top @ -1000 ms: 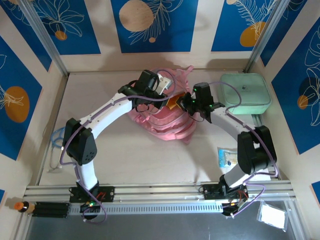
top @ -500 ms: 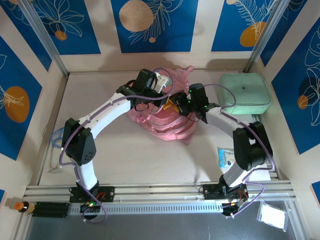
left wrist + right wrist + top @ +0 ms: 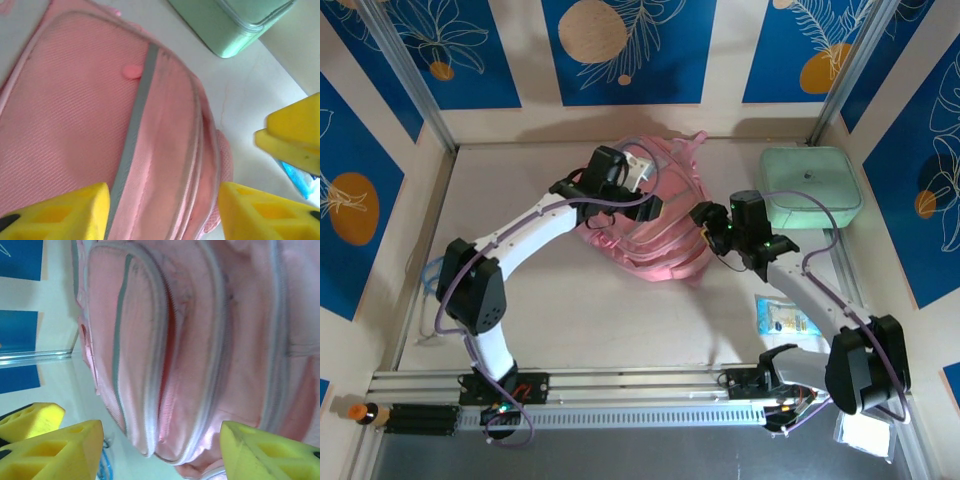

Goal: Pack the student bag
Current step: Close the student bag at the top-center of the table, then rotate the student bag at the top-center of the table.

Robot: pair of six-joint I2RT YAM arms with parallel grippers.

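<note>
The pink student bag (image 3: 655, 235) lies flat in the middle of the table, grey-trimmed pockets up. One zipper gapes a little in the right wrist view (image 3: 167, 340). My left gripper (image 3: 642, 190) hovers over the bag's upper part, its yellow fingers (image 3: 60, 212) wide apart and open above the fabric (image 3: 75, 100), holding nothing. My right gripper (image 3: 704, 215) stands at the bag's right edge, open too, with the pocket end (image 3: 200, 405) showing between its fingers (image 3: 270, 452). The right gripper's fingers (image 3: 295, 132) also appear in the left wrist view.
A mint-green rounded case (image 3: 810, 185) sits at the back right, close to the bag (image 3: 235, 25). A blue-and-white packet (image 3: 782, 318) lies near the right arm. A blue-corded thing (image 3: 435, 275) lies at the left wall. Panelled walls close the table in.
Both grippers went from shut to open. The right arm pulled back to the right, off the bag. The orange thing seen at the bag's opening no longer shows.
</note>
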